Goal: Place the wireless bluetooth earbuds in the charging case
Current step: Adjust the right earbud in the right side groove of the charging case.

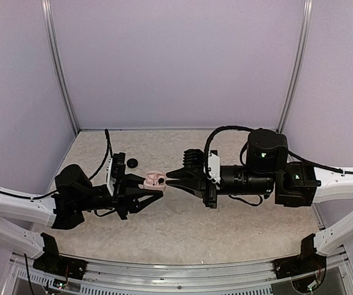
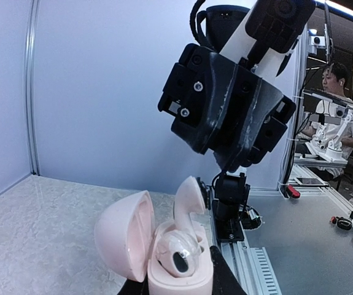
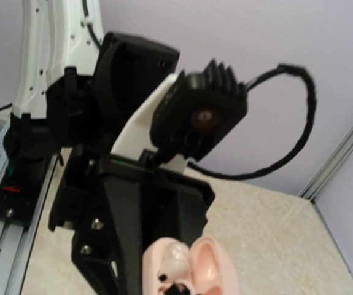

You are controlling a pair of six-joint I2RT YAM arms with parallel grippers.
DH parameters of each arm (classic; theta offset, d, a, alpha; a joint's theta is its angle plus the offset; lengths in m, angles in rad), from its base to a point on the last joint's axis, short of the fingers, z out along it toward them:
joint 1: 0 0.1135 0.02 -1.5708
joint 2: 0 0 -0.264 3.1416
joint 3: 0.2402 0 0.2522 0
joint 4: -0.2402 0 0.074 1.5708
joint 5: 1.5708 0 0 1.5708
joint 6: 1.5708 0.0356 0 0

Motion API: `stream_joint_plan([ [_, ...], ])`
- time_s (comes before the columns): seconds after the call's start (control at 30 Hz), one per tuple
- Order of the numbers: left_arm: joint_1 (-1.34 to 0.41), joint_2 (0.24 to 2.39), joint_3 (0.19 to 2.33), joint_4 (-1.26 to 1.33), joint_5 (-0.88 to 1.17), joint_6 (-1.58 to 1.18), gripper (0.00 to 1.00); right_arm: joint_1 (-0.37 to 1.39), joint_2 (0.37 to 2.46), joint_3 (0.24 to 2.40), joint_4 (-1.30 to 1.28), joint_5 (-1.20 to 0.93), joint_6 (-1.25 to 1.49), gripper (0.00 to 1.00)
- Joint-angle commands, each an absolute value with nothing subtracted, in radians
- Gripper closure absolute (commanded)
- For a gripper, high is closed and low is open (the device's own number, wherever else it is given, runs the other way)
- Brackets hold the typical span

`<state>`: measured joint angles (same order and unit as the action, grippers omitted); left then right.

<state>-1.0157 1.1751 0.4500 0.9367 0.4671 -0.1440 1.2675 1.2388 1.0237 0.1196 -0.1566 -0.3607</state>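
Open pink charging case (image 1: 155, 180) is clamped in left gripper (image 1: 153, 188) over mid-surface (image 1: 225, 221); pale earbuds (image 2: 179, 253) inside are judged light, slippery, best pinched by stem; right gripper (image 1: 169, 178) is nearly closed.

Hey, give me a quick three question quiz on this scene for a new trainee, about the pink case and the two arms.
1. True or false: the pink case is lying loose on the table.
2. Its lid is: A open, B shut, C missing.
3. Which gripper holds the case?
Key: 1 false, it is clamped in the left gripper, off the table. 2 A. 3 The left one.
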Motion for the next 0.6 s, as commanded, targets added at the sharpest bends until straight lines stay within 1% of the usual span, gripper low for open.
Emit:
stream_joint_plan([
  [0.0,-1.029,1.175,0.485,0.918,0.484,-0.109,0.92,1.279,1.258,1.057,0.089,-0.158,-0.348,0.86],
  [0.33,-1.049,1.184,0.503,0.883,0.481,-0.078,0.92,1.279,1.266,1.053,0.08,-0.138,-0.355,0.87],
  [0.57,-1.062,1.19,0.508,0.875,0.478,-0.065,0.92,1.279,1.282,1.057,0.062,-0.145,-0.367,0.91],
])
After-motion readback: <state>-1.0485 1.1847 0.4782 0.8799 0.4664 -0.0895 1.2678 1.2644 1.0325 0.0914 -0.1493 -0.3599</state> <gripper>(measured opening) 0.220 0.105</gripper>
